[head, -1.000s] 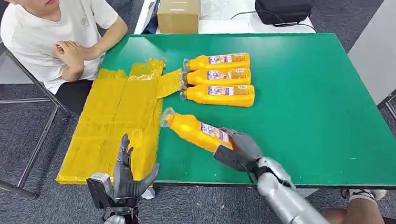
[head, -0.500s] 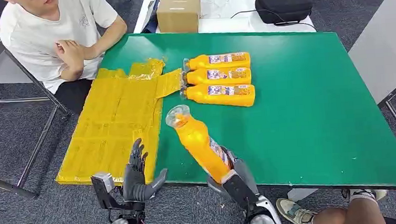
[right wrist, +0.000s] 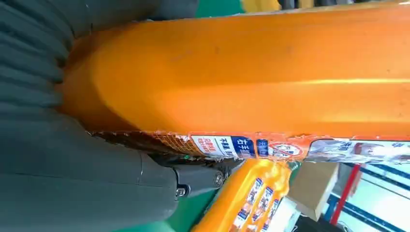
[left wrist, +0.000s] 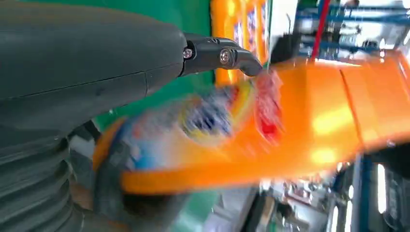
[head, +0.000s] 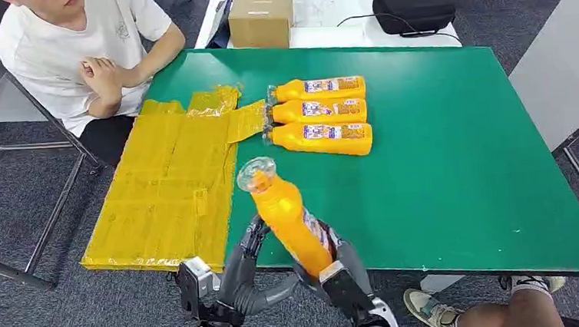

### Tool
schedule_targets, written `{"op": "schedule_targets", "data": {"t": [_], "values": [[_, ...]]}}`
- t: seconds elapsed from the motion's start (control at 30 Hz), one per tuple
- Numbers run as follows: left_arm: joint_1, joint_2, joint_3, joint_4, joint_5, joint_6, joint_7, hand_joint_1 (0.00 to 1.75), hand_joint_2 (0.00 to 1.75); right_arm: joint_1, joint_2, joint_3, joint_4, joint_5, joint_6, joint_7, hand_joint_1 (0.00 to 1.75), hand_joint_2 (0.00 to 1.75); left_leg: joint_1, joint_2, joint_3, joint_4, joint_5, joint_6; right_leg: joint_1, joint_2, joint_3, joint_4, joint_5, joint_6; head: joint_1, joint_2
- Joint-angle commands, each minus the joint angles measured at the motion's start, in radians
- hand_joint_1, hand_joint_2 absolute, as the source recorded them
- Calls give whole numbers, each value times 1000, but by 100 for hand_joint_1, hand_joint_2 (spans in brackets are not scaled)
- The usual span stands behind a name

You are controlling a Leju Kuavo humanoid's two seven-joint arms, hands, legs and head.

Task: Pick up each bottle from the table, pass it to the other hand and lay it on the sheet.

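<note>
the right hand [head: 338, 266] grasps an orange bottle [head: 288, 216] by its lower end and holds it up over the near edge of the green table [head: 456, 175], clear of the surface. the bottle tilts, its clear cap [head: 257, 173] pointing up and away from the robot. in the right wrist view the bottle's orange side [right wrist: 251, 72] and the edge of its label lie against the hand's grey cover, with the fingers wrapped round the base.

the left hand [head: 249, 272] is just beside the bottle on its left, fingers apart and reaching up alongside the lower part of the bottle. whether they touch it i cannot tell. in the left wrist view the bottle [left wrist: 270, 130] is blurred and lies close before the grey thumb, with a dark fingertip [left wrist: 232, 55] over its label.

three more orange bottles [head: 320, 117] lie side by side farther back on the table, caps pointing toward the yellow sheet [head: 168, 180]. the sheet covers the left part of the table, and one flap of it reaches the caps of those bottles.

a person in a white shirt [head: 70, 48] sits at the far left corner with arms folded on the table edge. a cardboard box [head: 261, 16] and a black case [head: 414, 7] rest on a white table behind.
</note>
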Motion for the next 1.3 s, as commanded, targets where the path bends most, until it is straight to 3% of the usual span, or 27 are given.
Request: {"op": "schedule_targets", "data": {"t": [0.03, 0.3, 0.6, 0.97, 1.2, 1.23, 1.27, 1.3], "values": [[-23, 56, -55, -24, 110, -76, 59, 0, 175, -89, 26, 138, 141, 108, -23, 66, 175, 175, 1, 3, 6, -1, -2, -1, 1, 3, 5, -1, -1, -2, 0, 0], [-36, 31, -21, 9, 179, -102, 102, 0, 175, -123, 29, 210, 189, 220, -74, 74, 175, 175, 0, 1, 6, -1, -2, -1, 0, 1, 5, -1, -1, -1, 0, 0], [-52, 33, -28, 28, 222, -146, 119, 0, 175, -119, 21, 226, 180, 219, -90, 47, 175, 175, 0, 1, 6, -1, -2, -1, 0, 1, 5, -1, -2, -1, 0, 0], [-71, 28, 15, -32, 139, -90, 67, 0, 175, -113, -11, 271, 151, 238, -69, 17, 175, 175, 1, 0, 5, 0, -2, -1, 1, 0, 5, 0, -2, -2, 0, 0], [-112, -12, 58, -21, 128, -142, 79, 0, 175, -147, 2, 324, 200, 244, -22, 5, 175, 175, 1, -1, 3, 0, -1, -1, 1, -1, 3, 0, -1, -1, 0, 0], [-111, -11, 58, -22, 136, -154, 77, 155, 175, -148, 2, 324, 208, 245, -24, 10, 175, 175, 1, 0, 4, 0, -1, -1, 1, -1, 4, 0, -2, -1, 0, 0], [-108, -8, 56, -27, 133, -162, 72, 175, 175, -150, 2, 322, 214, 245, -21, 14, 140, 175, 1, 0, 2, 0, 0, -1, 1, -1, 2, -1, -1, -1, 0, 0], [-104, -8, 58, -32, 127, -163, 67, 175, 175, -150, 2, 320, 221, 251, -20, 28, 16, 175, 1, -1, 5, 0, -1, -1, 1, -1, 5, -1, -2, -1, 0, 0]]}}
